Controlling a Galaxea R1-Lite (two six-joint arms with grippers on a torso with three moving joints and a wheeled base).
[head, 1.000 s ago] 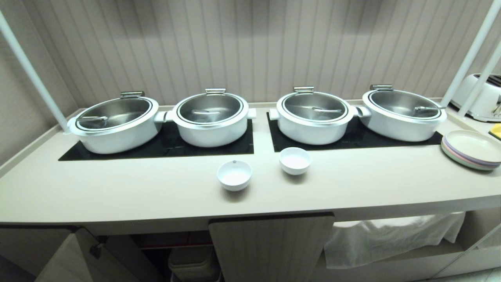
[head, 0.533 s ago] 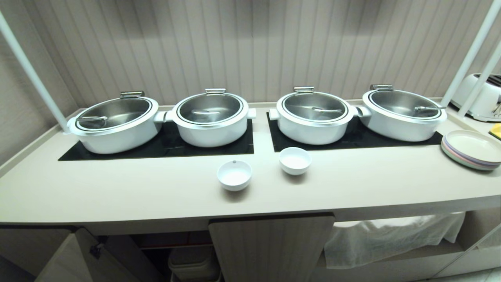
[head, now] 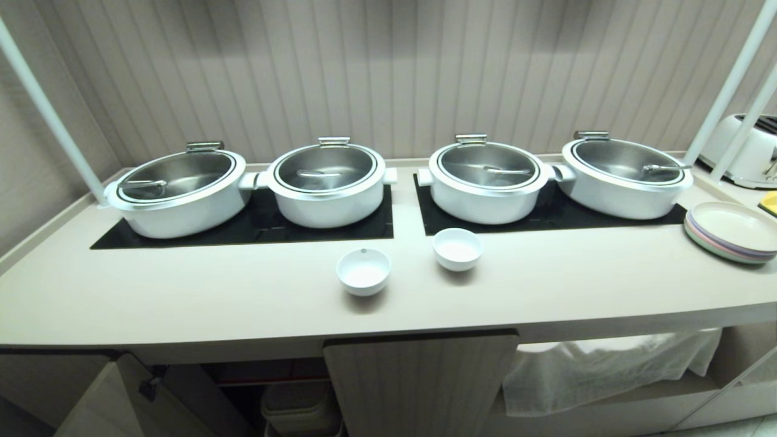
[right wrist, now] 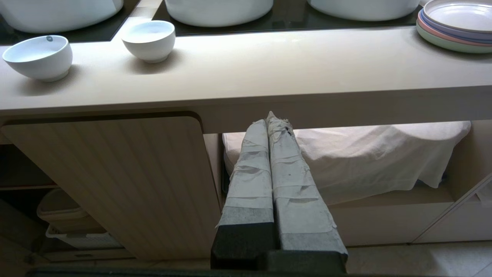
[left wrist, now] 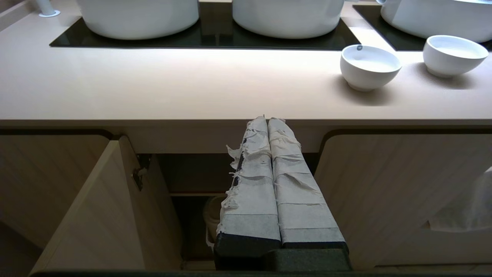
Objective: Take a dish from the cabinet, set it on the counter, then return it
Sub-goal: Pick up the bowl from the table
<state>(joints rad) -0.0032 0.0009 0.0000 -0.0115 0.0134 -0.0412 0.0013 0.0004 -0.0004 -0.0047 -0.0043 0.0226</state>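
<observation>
Standing upright on the bench (head: 182, 297): the dish (head: 363, 271), above the cabinet (head: 419, 382). Left hand (left wrist: 268, 120) clenched, empty, below the bench edge; dish up and rightward. Right hand (right wrist: 269, 117) likewise clenched, empty. Left hand judged nearer.

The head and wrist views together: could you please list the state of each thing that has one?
Small white ceramic dotted bowl: upright, empty, on the cream counter.
Plain white bowl: upright, empty.
Left ribbed cabinet door: open.
Middle door: closed.
Steel pot lids: on.
Left gripper: shut, empty.
Right gripper: shut, empty.
</observation>
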